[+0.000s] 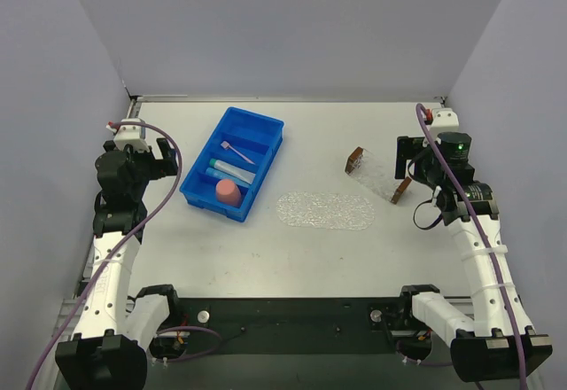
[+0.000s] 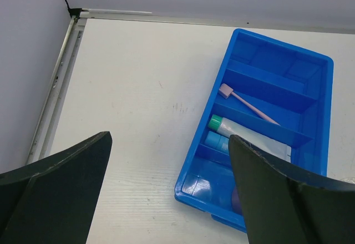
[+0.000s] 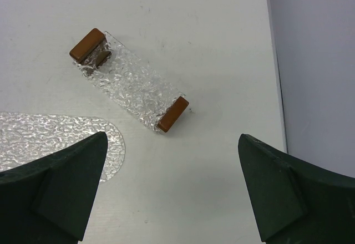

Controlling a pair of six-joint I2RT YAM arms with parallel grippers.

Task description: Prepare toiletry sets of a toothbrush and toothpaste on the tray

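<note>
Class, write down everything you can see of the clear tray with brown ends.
The tray is a small clear rectangle with a bumpy, glittery surface, like glass or acrylic, and a brown block at each short end. It lies empty and diagonal on the white table, beside a clear oval mat but apart from it. The open right gripper is near, not touching.

Overhead view; wrist cameras close above bin (image 2: 277, 40), tray (image 3: 133, 86)

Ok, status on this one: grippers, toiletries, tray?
Left gripper, right gripper open, empty. Thin pink toothbrush, two toothpaste tubes in blue compartmented bin. Clear glittery brown-ended tray bare. Nothing blocking.
</note>
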